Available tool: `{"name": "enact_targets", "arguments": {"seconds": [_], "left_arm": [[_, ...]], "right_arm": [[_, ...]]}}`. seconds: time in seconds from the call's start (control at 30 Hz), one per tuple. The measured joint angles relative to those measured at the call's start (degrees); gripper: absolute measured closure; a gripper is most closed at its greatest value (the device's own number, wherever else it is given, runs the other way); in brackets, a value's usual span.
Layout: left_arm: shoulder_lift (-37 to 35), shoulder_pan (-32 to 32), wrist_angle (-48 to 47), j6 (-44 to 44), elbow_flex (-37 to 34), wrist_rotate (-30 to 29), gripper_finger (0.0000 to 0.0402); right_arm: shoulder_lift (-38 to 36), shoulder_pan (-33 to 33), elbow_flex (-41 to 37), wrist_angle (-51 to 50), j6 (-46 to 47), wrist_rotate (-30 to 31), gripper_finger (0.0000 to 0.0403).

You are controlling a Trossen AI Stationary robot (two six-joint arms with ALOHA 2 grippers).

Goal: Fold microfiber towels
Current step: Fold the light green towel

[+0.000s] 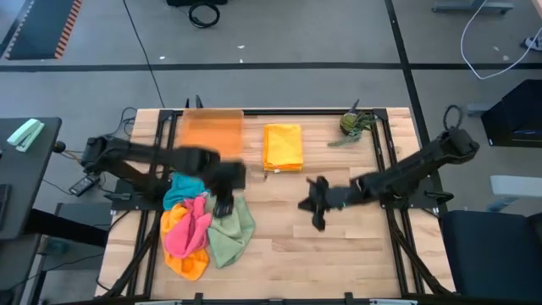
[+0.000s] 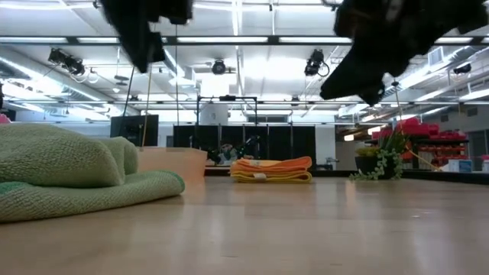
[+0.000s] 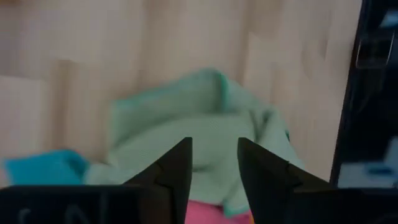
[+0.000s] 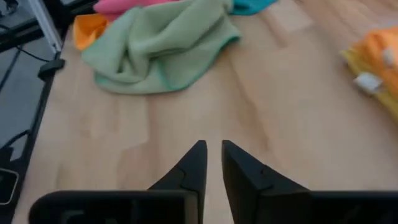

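Note:
A loose pile of microfiber towels lies at the near left of the table: a sage green one [image 1: 230, 230] crumpled on the wood, with a pink [image 1: 188, 229], an orange [image 1: 182, 254] and a teal one [image 1: 182, 188] beside it. A folded yellow and orange stack [image 1: 284, 146] rests flat at the far middle. My left gripper [image 3: 214, 144] hangs open above the green towel [image 3: 199, 118], clear of it. My right gripper [image 4: 213, 146] hovers over bare wood at mid table, its fingers a narrow gap apart, with nothing between them.
A translucent orange tray [image 1: 212, 131] stands at the far left, next to the folded stack. A small potted plant [image 1: 356, 124] sits at the far right corner. Bare wood stretches across the middle and near right of the table [image 1: 339, 254].

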Motion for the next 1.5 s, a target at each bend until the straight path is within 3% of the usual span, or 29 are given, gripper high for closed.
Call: {"name": "enact_targets", "arguments": {"seconds": [0.1, 0.2, 0.3, 0.43, 0.7, 1.0, 1.13, 1.23, 1.5], "left_arm": [[0.1, -8.69, 3.75, -2.08, -3.3, -5.99, 0.0243], [1.05, -15.02, 9.54, -1.33, -7.36, -11.62, 0.0231], [1.65, -19.0, 18.73, 0.61, -11.44, -12.05, 0.0227], [2.11, -23.25, 23.04, -0.37, -14.11, -11.42, 0.0232], [2.52, -28.28, 21.29, -4.5, -14.64, -13.35, 0.0236], [9.93, -29.1, 19.08, -3.48, -14.65, -15.74, 0.0236], [11.23, -28.83, 21.43, 0.03, -13.79, -13.98, 0.0294], [11.15, -27.52, 22.23, 2.64, -9.81, -13.78, 0.0378], [10.97, -18.54, 24.26, 13.04, 6.94, -15.98, 0.0395]], "right_arm": [[3.41, 6.32, 0.01, 4.22, 2.59, 6.37, 0.0334], [6.46, 10.43, 0.01, 7.0, 4.69, 8.86, 0.0325], [8.38, 12.83, 0.01, 7.43, 8.07, 9.21, 0.032], [10.12, 14.41, 0.01, 6.88, 11.7, 10.06, 0.0319], [9.83, 13.97, 0.1, 7.62, 12.29, 10.73, 0.0319], [9.81, 14.22, 0.12, 7.73, 11.31, 10.94, 0.0319], [9.81, 14.22, 0.12, 7.39, 10.42, 10.94, 0.032], [9.81, 14.22, 0.12, 7.01, 10.14, 10.96, 0.032], [6.04, 16.27, 0.12, -0.53, 8.76, 4.27, 0.032]]}}
